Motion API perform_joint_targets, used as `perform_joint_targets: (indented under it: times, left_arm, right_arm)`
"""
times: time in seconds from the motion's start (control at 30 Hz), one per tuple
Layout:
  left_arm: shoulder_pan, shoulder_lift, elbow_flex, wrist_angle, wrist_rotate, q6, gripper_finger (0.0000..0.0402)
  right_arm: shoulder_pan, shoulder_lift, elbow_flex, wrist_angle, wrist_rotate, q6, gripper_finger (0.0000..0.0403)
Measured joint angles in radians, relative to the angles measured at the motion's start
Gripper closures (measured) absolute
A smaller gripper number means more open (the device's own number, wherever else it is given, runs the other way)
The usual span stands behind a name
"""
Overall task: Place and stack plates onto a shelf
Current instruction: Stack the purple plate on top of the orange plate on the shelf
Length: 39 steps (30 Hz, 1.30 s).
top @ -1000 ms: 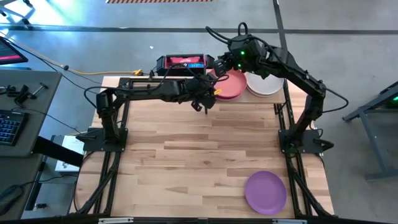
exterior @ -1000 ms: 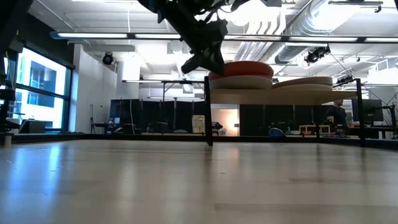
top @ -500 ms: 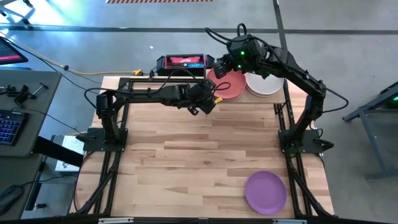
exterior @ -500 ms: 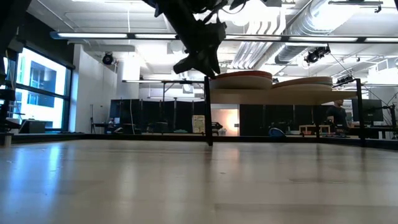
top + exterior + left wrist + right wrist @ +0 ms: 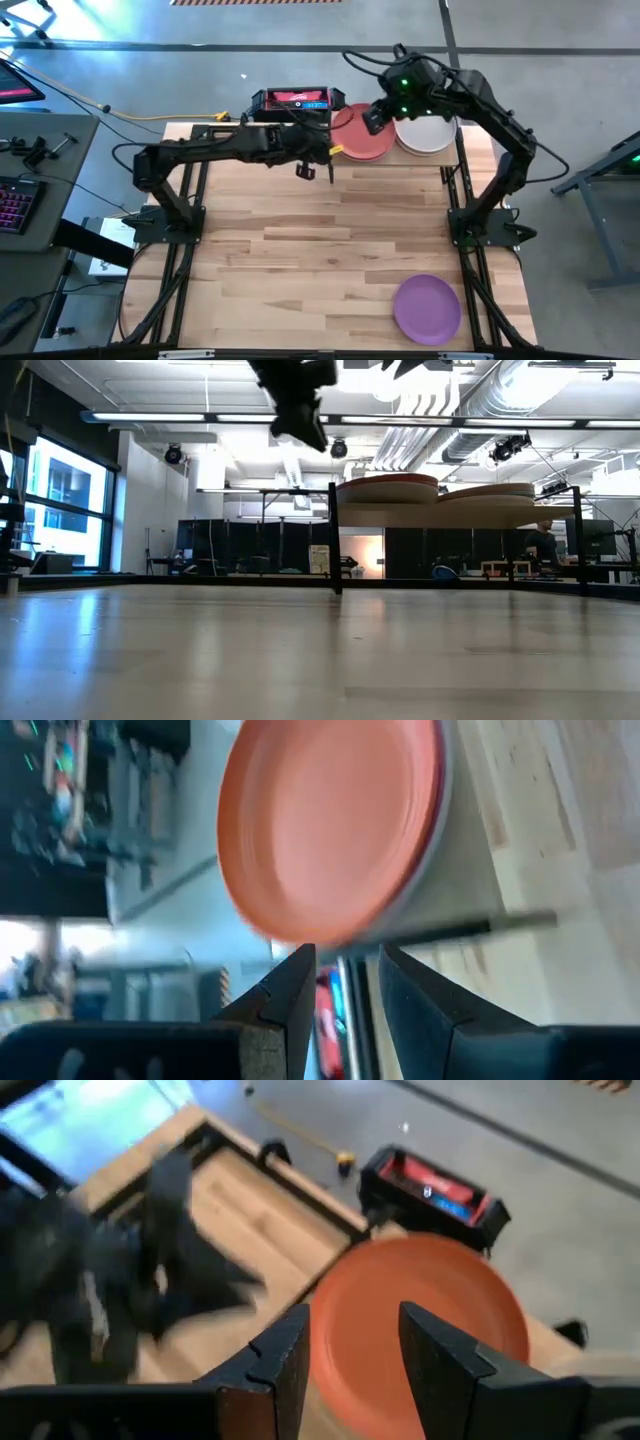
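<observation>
Backing off with empty, parted fingers, the left gripper [image 5: 316, 172] has released the orange-red plate [image 5: 361, 137], now atop the shelf [image 5: 470, 515] stack (right gripper [image 5: 373, 118] hovers above, open); the purple plate [image 5: 427, 309] remains.

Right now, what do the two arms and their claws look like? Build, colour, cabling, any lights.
Both arms are dark, jointed, with black tubular links. The left claw has two flat dark fingers with angled tips. The right claw has the same kind of dark fingers. Green lights glow on the right arm's wrist, and loose black cables loop above it.
</observation>
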<state>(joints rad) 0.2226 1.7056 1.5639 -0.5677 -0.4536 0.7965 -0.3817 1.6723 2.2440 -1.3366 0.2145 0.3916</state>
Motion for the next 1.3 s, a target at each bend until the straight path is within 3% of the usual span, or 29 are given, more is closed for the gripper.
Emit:
perform_joint_targets:
  times: [0.33,0.77,1.07,1.3]
  left_arm:
    - [0.041,-0.143,0.000,-0.306,-0.002,-0.324,0.0298]
    - [0.053,-0.308,0.000,-0.635,0.143,-0.630,0.0298]
    - [0.006,-0.416,-0.005,-0.740,0.167,-0.752,0.0298]
    - [-0.070,-0.547,-0.127,-0.736,0.168,-0.842,0.0298]
  right_arm:
    - [0.040,-0.011,-0.001,-0.243,-0.073,0.046,0.0269]
    - [0.203,0.020,-0.002,-0.234,-0.164,0.133,0.0269]
    - [0.347,0.083,-0.002,-0.234,-0.166,0.245,0.0269]
    - [0.433,0.143,-0.002,-0.234,-0.213,0.332,0.0269]
